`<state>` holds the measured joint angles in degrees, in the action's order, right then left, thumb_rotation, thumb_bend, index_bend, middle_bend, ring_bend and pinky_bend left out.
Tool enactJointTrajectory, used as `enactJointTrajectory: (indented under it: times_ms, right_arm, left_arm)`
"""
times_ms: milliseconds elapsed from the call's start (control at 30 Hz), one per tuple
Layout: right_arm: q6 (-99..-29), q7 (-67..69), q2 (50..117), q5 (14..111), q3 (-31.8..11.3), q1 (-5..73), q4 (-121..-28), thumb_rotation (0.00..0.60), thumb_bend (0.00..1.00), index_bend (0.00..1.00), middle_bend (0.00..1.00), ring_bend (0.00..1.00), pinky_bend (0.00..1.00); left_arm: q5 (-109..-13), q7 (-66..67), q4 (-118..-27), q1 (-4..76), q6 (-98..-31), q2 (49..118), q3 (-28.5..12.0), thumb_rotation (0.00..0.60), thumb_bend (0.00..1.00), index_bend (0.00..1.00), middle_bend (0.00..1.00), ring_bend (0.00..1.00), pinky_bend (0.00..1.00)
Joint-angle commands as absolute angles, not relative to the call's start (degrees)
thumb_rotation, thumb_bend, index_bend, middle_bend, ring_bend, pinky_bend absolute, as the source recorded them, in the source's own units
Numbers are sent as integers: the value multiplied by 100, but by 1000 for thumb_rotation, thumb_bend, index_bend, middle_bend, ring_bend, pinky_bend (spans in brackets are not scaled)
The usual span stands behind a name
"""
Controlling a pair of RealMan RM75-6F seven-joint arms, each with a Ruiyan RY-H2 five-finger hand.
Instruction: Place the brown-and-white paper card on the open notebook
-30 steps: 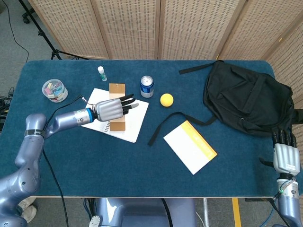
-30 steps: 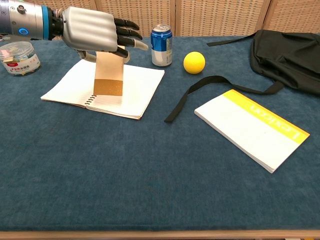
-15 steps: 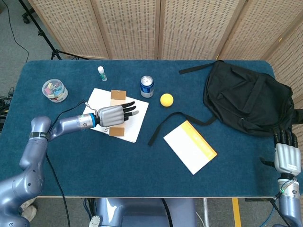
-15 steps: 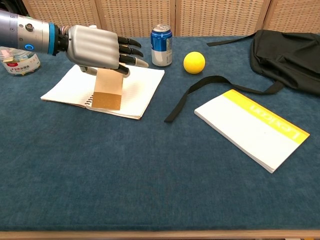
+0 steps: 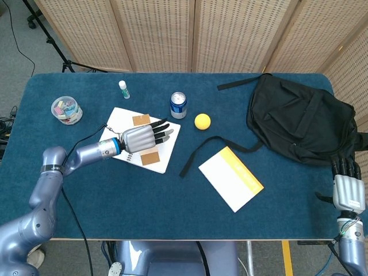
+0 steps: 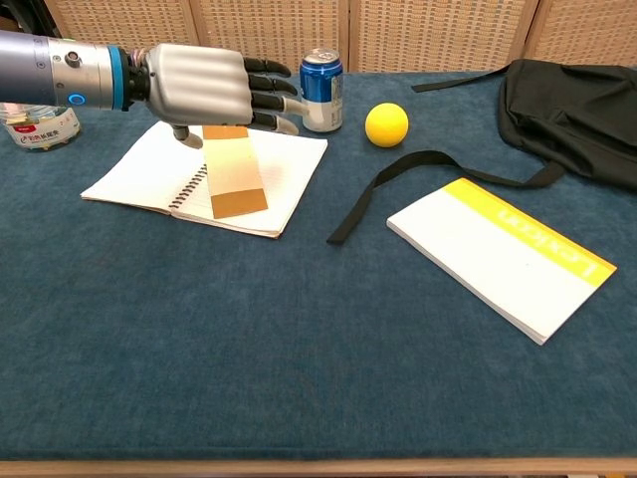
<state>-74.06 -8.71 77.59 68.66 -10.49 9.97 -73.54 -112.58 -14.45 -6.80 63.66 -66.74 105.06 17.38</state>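
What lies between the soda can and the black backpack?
A yellow ball sits on bare blue cloth between the soda can and the black backpack, plainest in the head view.

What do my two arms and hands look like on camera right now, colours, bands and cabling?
Both arms are glossy blue-grey with rounded joint housings. The left hand has a ribbed silver back, black fingers with pale tips, and a bright blue ring at the wrist; a thin black cable trails along that arm. A dark band circles its forearm. The right hand shows the same silver back and black fingers, at the table's edge.
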Motion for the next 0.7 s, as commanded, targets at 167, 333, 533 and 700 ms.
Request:
enactJointTrajectory:
  times_ms: [167, 333, 533, 700]
  right_arm:
    - [-7386, -809, 7722, 6874, -1044, 996, -7403, 600, 0, 77, 0, 0, 0]
    - [-7367, -740, 7684, 6935, -1007, 996, -7460, 600, 0, 78, 0, 0, 0]
    - [-7368, -632, 7628, 7008, -979, 990, -7543, 600, 0, 78, 0, 0, 0]
    - [-7363, -562, 7597, 7058, -953, 987, -7582, 600, 0, 78, 0, 0, 0]
  left_arm:
    - [-10595, -2930, -1509, 5937, -7666, 10288, 1197, 600, 142, 0, 0, 0, 0]
    - [-10090, -3765, -4234, 5761, -6939, 9067, 1084, 600, 138, 11, 0, 0, 33]
    - [-8365, -2948, -7754, 5670, -5447, 7504, 579, 600, 120, 0, 0, 0, 33]
    - [-7120, -2812, -8539, 5468, -4937, 7437, 103, 600, 172, 0, 0, 0, 33]
